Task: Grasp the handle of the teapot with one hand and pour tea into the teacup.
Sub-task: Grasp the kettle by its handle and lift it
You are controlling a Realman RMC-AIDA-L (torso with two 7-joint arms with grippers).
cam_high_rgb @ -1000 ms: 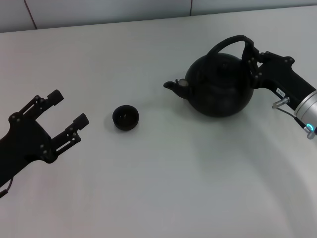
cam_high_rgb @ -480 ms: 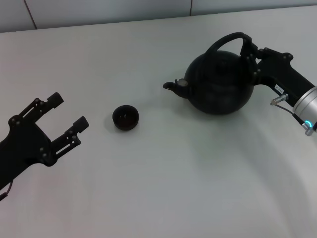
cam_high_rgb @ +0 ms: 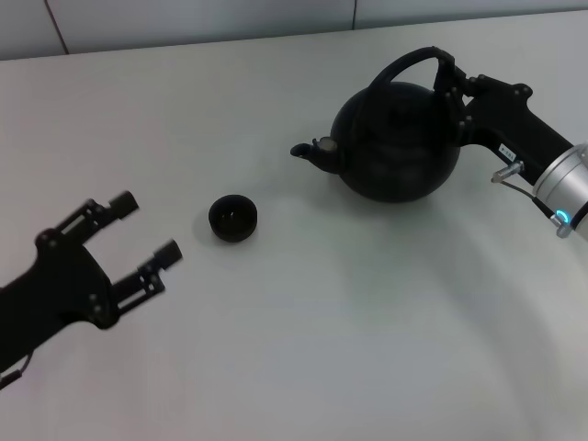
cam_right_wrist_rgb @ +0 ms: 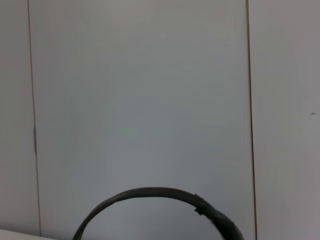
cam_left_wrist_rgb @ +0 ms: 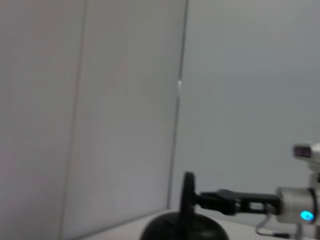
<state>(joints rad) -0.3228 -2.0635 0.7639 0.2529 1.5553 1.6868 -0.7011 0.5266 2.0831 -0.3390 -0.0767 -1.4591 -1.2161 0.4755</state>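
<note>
- The fingers of the right gripper [cam_high_rgb: 452, 84] are clamped on the right-hand side of the tall black arched handle [cam_high_rgb: 411, 64] of the large round matte-black teapot [cam_high_rgb: 395, 142], which sits at the far right of the white table [cam_high_rgb: 322, 331].
- The teapot's short spout [cam_high_rgb: 310, 152] points left, toward the tiny round black teacup [cam_high_rgb: 232, 218], which stands well apart to the left and slightly nearer; the pour, by this view, calls for carrying the pot leftward along that same spout line.
- The left gripper [cam_high_rgb: 136, 235] hangs at the near left with its fingers spread apart and holding nothing, closer to the cup than the pot is.
- Nothing lies on the table between spout and cup; the idle left gripper, near the cup's left side, looks the only neighbour to mind.
- The left wrist view shows the handle edge-on with the right arm behind it.
</note>
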